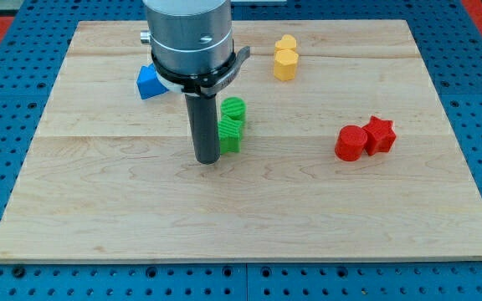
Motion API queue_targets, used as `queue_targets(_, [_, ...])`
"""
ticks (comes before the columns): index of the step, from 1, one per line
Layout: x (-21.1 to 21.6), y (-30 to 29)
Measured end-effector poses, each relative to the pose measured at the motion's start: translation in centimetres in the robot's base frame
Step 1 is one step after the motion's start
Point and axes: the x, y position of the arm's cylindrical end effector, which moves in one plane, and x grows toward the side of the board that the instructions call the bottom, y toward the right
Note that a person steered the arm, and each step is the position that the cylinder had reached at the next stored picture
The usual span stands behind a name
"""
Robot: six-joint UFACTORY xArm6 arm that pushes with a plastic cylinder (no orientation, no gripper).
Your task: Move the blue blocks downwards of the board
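A blue block lies near the view's top left of the wooden board, partly hidden behind the arm's grey body; its shape is unclear. Only one blue block shows. My tip rests on the board near the middle, below and to the right of the blue block, apart from it. The tip is right beside the left edge of the green blocks.
Two green blocks stand together just right of the rod. Two yellow blocks sit at the view's top, right of centre. A red cylinder and a red star block touch each other at the right.
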Motion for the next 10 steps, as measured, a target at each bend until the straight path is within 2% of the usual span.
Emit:
queue_targets(3, [0.2,0.0])
queue_targets(4, [0.3,2.4])
queue_targets(6, [-0.9,-0.2])
queue_targets(7, [-4.4,-4.0])
queue_targets(8, [-7.0,-3.8])
queue_targets(9, [-7.9,-5.1])
queue_targets(10, [-11.2,-5.5])
